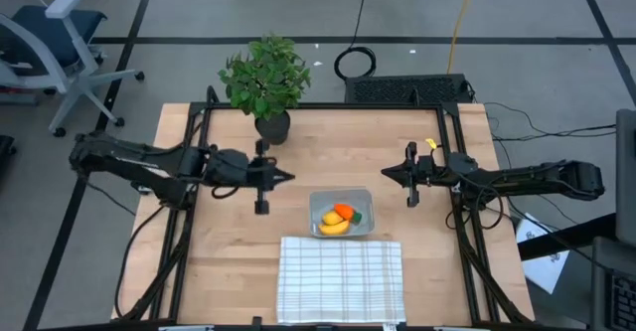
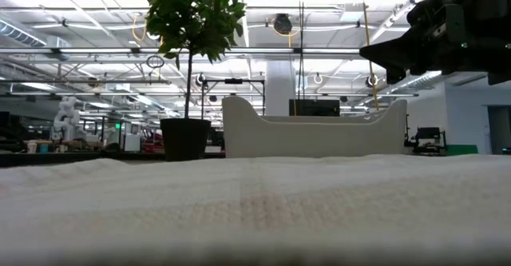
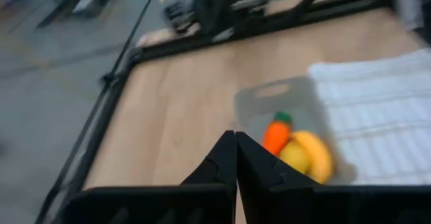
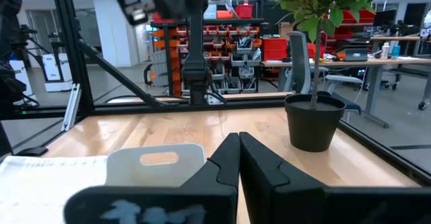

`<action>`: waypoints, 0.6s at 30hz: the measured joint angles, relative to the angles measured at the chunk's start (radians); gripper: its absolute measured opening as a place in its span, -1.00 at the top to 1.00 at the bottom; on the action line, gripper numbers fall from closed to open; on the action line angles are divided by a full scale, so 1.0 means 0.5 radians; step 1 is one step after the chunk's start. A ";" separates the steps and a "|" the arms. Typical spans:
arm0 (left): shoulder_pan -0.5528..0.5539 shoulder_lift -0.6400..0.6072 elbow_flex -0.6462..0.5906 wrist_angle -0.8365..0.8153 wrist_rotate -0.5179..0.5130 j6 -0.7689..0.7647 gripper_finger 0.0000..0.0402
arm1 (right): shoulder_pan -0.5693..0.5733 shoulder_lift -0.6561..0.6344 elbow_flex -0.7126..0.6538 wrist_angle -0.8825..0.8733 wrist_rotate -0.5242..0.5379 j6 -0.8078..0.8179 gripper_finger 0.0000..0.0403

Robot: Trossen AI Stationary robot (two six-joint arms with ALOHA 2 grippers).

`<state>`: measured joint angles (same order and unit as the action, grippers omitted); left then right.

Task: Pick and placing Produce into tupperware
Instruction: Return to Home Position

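Carrot (image 1: 344, 211), banana (image 1: 335, 229) and lemon (image 1: 328, 218) all lie in the tupperware (image 1: 361, 199), midway between the table (image 1: 229, 247) side edges, just behind the cloth (image 1: 340, 279). We judge the placing finished. Our left gripper (image 1: 286, 177) and right gripper (image 1: 385, 172) hover on either side, both closed and empty.

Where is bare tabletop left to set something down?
Bare wood lies either side of the white checked cloth, and farther back, between the leafy potted plant and the right tool. Crowded: the centre, around the clear-grey rectangular plastic container.
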<state>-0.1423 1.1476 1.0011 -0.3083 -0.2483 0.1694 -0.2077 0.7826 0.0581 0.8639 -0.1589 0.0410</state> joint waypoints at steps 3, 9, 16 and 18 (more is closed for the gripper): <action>0.020 -0.121 -0.273 0.388 0.160 0.111 1.00 | 0.000 0.000 0.000 0.000 -0.005 0.008 1.00; 0.060 -0.422 -0.755 0.850 0.373 0.276 1.00 | 0.000 0.001 0.000 0.000 -0.010 0.045 1.00; 0.147 -0.802 -1.148 1.017 0.341 0.168 1.00 | 0.000 -0.001 0.000 0.048 -0.013 -0.001 1.00; 0.172 -0.892 -1.250 1.053 0.341 0.176 1.00 | -0.005 -0.001 0.000 0.060 -0.004 -0.040 1.00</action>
<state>-0.0564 0.7014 0.3761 0.2181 -0.0781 0.2573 -0.2104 0.7822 0.0580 0.8937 -0.1609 0.0210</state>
